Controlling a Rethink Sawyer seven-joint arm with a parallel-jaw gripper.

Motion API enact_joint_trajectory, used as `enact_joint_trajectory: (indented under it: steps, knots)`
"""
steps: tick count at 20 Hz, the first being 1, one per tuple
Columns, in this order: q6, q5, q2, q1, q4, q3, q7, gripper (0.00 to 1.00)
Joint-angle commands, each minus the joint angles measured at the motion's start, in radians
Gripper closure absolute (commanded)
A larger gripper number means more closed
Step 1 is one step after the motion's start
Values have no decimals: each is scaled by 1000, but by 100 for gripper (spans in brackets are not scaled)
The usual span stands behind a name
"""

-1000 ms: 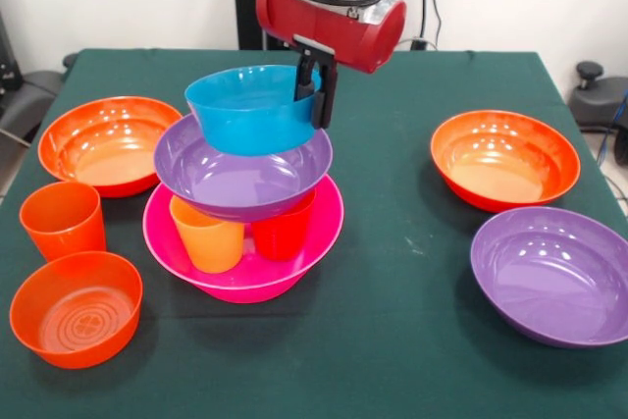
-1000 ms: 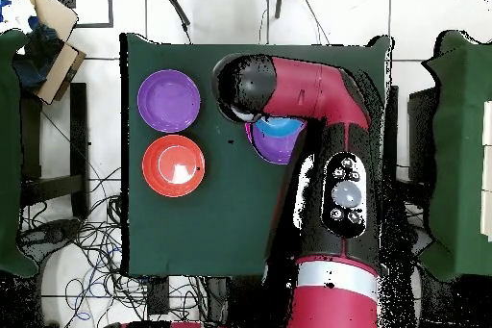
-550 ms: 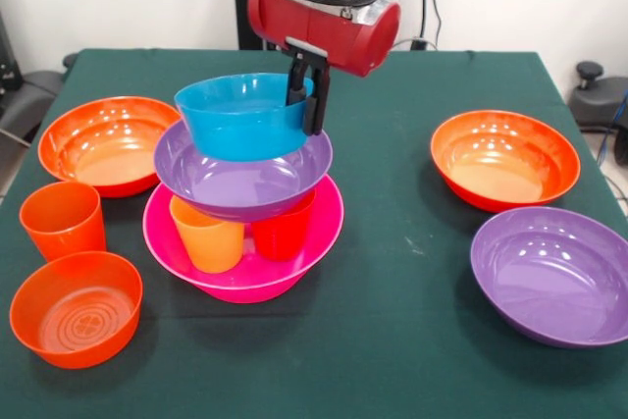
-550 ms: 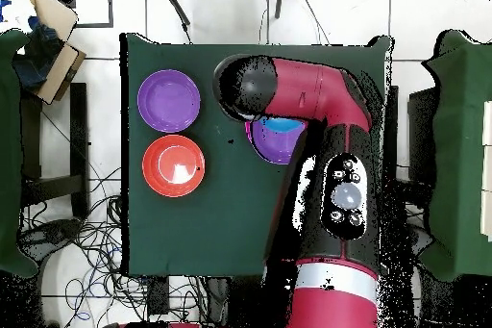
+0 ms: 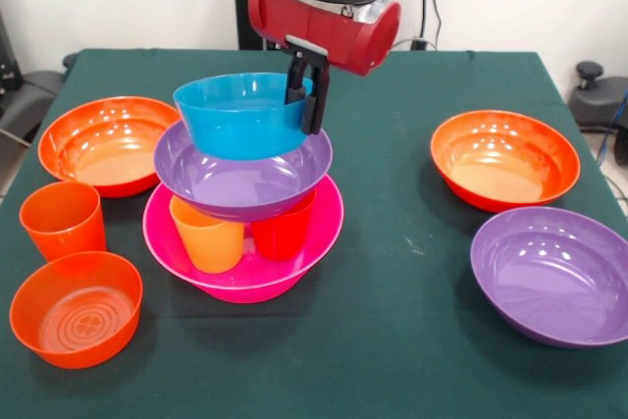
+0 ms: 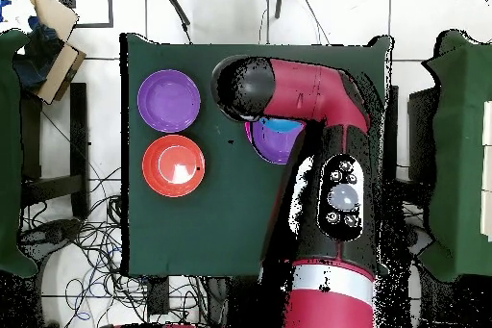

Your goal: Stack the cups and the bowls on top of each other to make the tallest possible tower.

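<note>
Gripper [image 5: 306,95]: clamped on the rim of the blue bowl [image 5: 240,113], mouth up, slightly tilted. Blue bowl is held above a purple bowl [image 5: 242,179], which rests on an orange cup [image 5: 208,233] and a red cup [image 5: 283,230] standing upright inside the pink bowl [image 5: 245,242]. Tower stands left of the table's [image 5: 392,340] middle.

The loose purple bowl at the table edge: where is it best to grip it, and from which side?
Probably the rim of the purple bowl, from above, one finger inside the wall and one outside. It sits upright and open, too wide to span, with bare cloth around it.
</note>
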Motion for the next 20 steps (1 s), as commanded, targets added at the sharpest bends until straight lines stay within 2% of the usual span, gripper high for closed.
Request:
enact_joint_trajectory:
  steps: [1, 14, 20]
  knots:
    - [17, 1, 38, 24, 73, 33, 99, 100]
    - [19, 8, 34, 27, 82, 29, 107, 100]
    - [-64, 10, 21, 16, 142, 38, 106, 100]
